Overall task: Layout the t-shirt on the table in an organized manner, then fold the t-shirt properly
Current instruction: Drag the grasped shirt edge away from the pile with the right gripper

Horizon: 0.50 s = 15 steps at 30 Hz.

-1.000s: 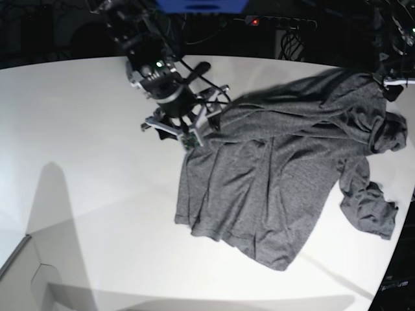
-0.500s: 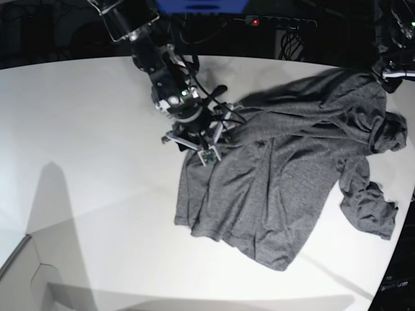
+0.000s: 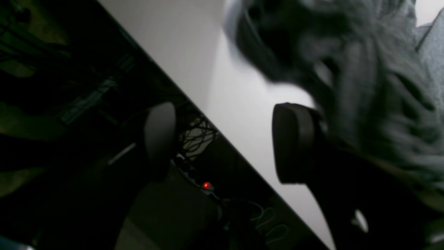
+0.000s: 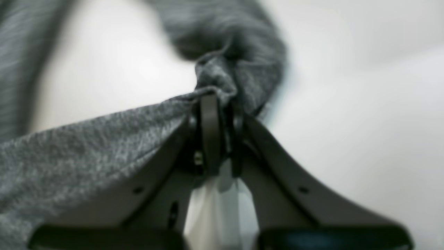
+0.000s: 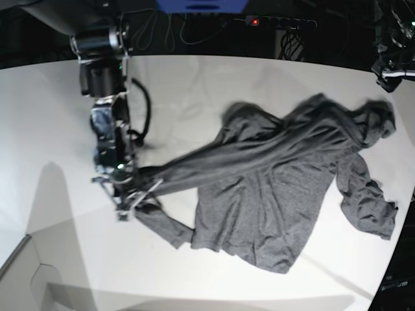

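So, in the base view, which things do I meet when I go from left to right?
Bare table → right gripper, shut on the t-shirt → t-shirt stretched across the middle → left gripper at the far right edge.

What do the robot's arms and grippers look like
Both are dark, mostly black. The right arm has a silver-banded joint, a looping black cable and small green lights. The right gripper has thin flat fingers on flared struts; the left gripper has rounded matte pads.
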Available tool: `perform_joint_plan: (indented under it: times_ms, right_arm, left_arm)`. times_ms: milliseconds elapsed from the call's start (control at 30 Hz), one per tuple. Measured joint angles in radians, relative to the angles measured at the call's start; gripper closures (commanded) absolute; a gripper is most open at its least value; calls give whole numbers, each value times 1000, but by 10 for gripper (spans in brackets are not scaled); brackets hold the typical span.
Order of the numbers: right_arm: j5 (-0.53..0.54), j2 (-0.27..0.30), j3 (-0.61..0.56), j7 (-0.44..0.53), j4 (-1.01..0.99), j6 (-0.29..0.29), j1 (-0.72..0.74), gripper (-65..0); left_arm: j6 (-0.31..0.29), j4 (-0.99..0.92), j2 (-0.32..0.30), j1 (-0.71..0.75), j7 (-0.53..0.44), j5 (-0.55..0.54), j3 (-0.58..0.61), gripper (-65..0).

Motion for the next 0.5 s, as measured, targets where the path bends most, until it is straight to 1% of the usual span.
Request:
perform_joint_plan:
  times_ms: [67, 133, 267, 367, 500]
  right_arm:
    - [1, 22, 50, -2, 0, -5, 33, 0]
    - [1, 32, 98, 0, 1, -11, 78, 0]
    - [1, 55, 175, 13, 3, -12, 156, 0]
    - [1, 74, 214, 2, 4, -11, 172, 0]
    - [1, 85, 257, -5, 30, -11, 157, 0]
  left_arm:
    - [1, 34, 12, 0, -4, 0, -1, -427]
    - [0, 71, 32, -2, 0, -2, 0, -427]
    - [0, 135, 46, -3, -6, -5, 4, -427]
    - [0, 139, 63, -5, 4, -5, 5, -427]
    - [1, 139, 65, -16, -2, 2, 25, -427]
